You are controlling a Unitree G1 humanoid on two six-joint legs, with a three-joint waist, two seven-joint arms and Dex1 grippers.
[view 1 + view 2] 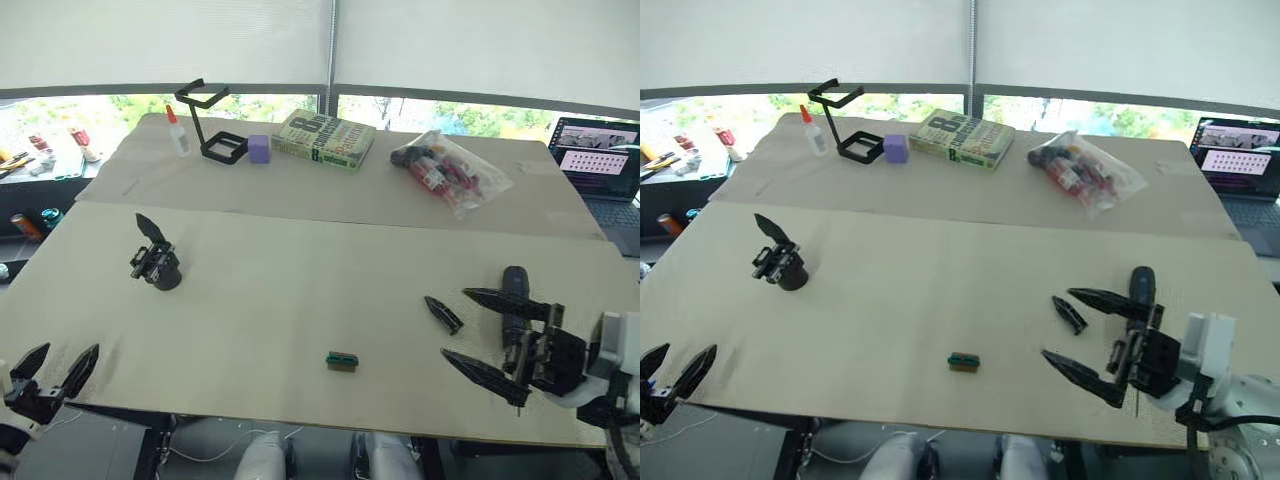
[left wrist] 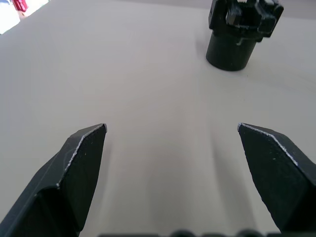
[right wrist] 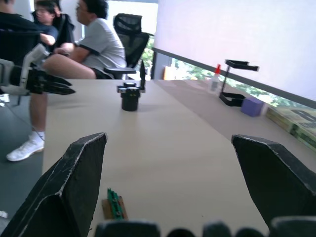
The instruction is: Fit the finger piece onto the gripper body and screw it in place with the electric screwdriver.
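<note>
On the table's near edge, both grippers hovered with fingers spread wide, holding nothing.

At about four o'clock on the table (image 1: 300,300) sat the right gripper (image 1: 492,335), its two fingers parted above the surface; the electric screwdriver (image 1: 514,300) lay just behind it, and the finger piece (image 1: 443,314) lay flat just beside the fingertips toward nine o'clock. The small green-brown block (image 1: 342,361) rested near six o'clock. At nine o'clock stood the gripper body (image 1: 156,260), upright, its pointed finger rising. The left gripper (image 1: 55,365) hung at the eight o'clock corner, well apart from the gripper body.
</note>
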